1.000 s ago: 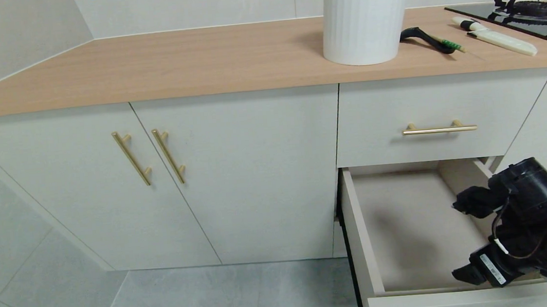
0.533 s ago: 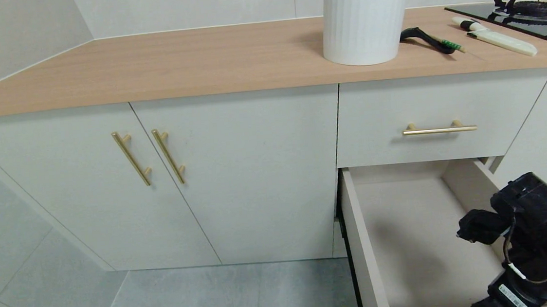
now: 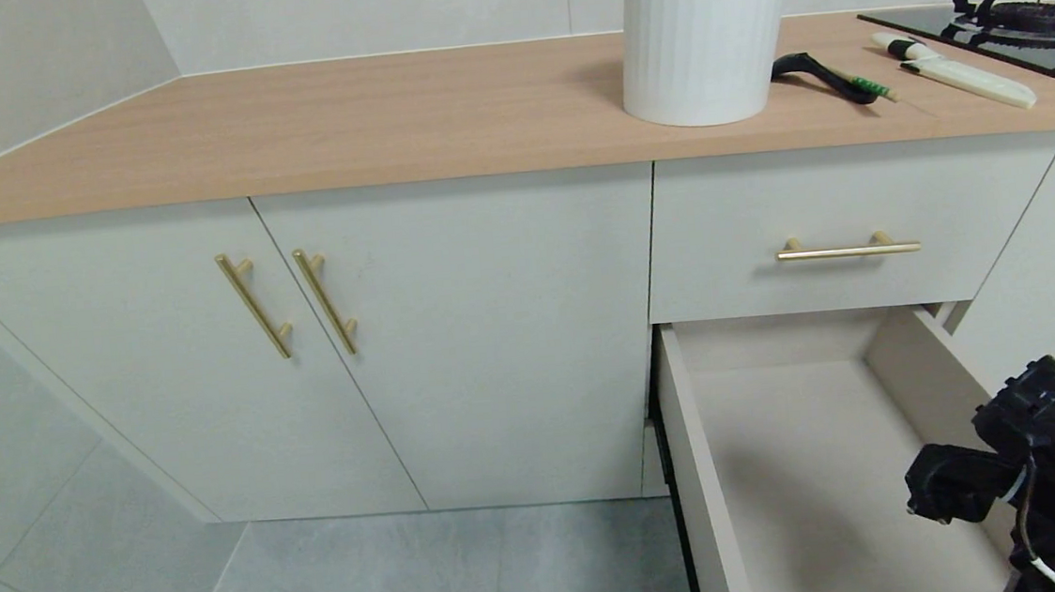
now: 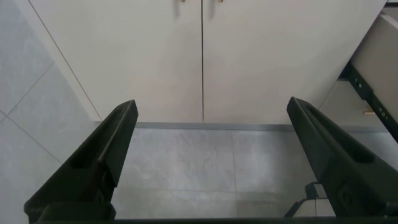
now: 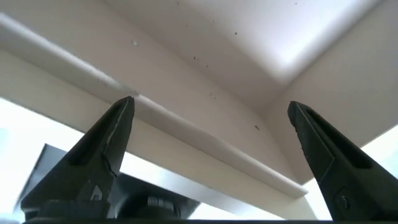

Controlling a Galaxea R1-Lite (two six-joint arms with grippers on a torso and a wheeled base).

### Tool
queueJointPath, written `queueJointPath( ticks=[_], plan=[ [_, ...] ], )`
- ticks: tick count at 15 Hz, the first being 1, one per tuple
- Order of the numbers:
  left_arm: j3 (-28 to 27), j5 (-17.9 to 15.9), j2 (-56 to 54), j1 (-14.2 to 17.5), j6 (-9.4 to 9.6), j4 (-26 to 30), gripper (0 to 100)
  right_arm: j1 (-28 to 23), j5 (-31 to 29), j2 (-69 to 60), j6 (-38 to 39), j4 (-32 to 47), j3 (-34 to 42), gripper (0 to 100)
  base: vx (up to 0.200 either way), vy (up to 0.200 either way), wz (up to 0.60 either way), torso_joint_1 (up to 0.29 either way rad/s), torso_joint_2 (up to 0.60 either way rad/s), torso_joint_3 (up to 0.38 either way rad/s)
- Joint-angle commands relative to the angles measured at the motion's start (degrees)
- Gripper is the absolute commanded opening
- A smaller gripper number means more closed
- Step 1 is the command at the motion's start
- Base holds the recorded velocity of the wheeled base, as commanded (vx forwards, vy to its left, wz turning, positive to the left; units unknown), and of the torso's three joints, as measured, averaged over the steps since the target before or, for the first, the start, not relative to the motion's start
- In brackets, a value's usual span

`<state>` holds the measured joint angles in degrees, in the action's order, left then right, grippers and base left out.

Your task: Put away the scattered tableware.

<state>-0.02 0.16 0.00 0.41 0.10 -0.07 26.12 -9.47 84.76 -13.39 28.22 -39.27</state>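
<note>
Right gripper [image 5: 210,106], fingers apart and empty, sits at the near right corner of the open drawer [image 3: 697,471]. Left gripper [image 4: 211,104], also spread, hangs low left of the drawer. Above the drawer, the black utensil [image 3: 816,71] and white knife [image 3: 962,74] lie on the countertop [image 3: 382,119]. It seems best to rise clear first, then grasp a handle.

A white ribbed cylindrical container [image 3: 703,33] stood on the tan wooden countertop [image 3: 335,123]. Right of it lay a black curved utensil [image 3: 821,73], then a cream-handled knife [image 3: 957,72], before a black gas hob [image 3: 1024,22]. 1 closed pale drawer [image 3: 850,205] sat above 1 open pale drawer [image 3: 699,471], right of 2 pale cabinet doors [image 3: 493,336].
</note>
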Motion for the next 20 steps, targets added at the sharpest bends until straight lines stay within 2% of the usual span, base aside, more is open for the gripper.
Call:
queueJointPath(
  ticks=[1, 4, 8, 10, 14, 20],
  plan=[
    [0.0, 0.0, 0.1, 0.0, -0.01, 0.0, 100, 0.3, -0.1, -0.7, -0.3, 0.3, 0.0, 100, 0.000, 0.000, 0.00, 0.000, 0.00, 0.000],
    [0.0, 0.0, 0.1, 0.0, -0.01, 0.0, 100, -0.3, -0.1, -0.9, 1.5, -2.6, -2.9, 100, 0.000, 0.000, 0.00, 0.000, 0.00, 0.000],
    [0.0, 0.0, 0.1, 0.0, -0.01, 0.0, 100, -0.8, 1.3, -3.8, 19.7, -11.6, -9.1, 100, 0.000, 0.000, 0.00, 0.000, 0.00, 0.000],
    [0.0, 0.0, 0.1, 0.0, -0.01, 0.0, 100, -1.3, 3.7, -6.5, 24.3, -12.7, -11.4, 100, 0.000, 0.000, 0.00, 0.000, 0.00, 0.000],
    [0.0, 0.0, 0.1, 0.0, -0.01, 0.0, 100, -4.3, 3.9, -7.7, 24.2, -17.9, -10.8, 100, 0.000, 0.000, 0.00, 0.000, 0.00, 0.000],
    [0.0, 0.0, 0.1, 0.0, -0.01, 0.0, 100, -5.1, 3.8, -7.3, 23.8, -19.4, -10.7, 100, 0.000, 0.000, 0.00, 0.009, -0.02, -0.004]
  ],
)
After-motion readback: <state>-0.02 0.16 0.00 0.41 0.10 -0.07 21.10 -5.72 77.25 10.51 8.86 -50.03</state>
